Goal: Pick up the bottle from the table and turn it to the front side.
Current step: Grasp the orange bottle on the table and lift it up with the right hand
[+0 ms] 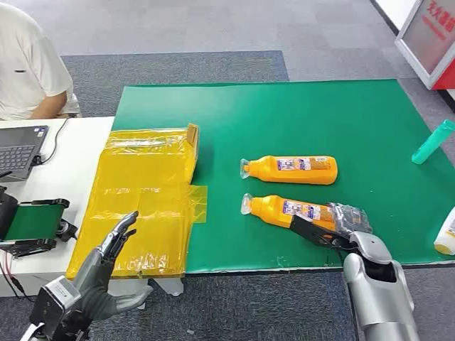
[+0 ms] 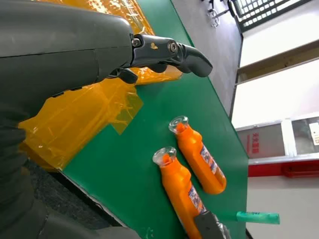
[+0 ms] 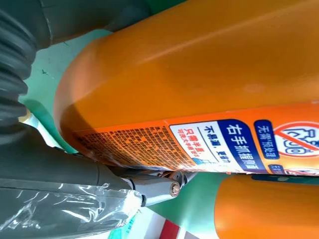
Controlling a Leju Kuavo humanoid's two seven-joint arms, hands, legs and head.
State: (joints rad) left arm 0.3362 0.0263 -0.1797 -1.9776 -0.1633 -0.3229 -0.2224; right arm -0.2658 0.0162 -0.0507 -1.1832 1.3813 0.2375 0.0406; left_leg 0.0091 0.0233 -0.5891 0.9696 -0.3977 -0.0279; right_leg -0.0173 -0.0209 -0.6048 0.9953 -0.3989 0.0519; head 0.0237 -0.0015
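Two orange bottles lie on their sides on the green mat (image 1: 322,114), caps pointing left. My right hand (image 1: 343,227), wrapped in clear film, grips the base end of the near bottle (image 1: 279,208), which still rests on the mat. In the right wrist view that bottle (image 3: 207,74) sits between the thumb and the fingers (image 3: 158,189), its printed label facing the fingers. The far bottle (image 1: 292,169) lies parallel behind it, untouched. The left wrist view shows the near bottle (image 2: 180,189) and the far bottle (image 2: 199,159) side by side. My left hand (image 1: 110,249) hovers with fingers spread and nothing in it over the yellow sheet's front corner.
A yellow plastic sheet (image 1: 145,199) covers the table's left part. A teal bottle (image 1: 434,142) stands at the far right and a white bottle (image 1: 446,234) at the right edge. A laptop (image 1: 21,145), a small belt device (image 1: 32,224) and a seated person (image 1: 27,64) are on the left.
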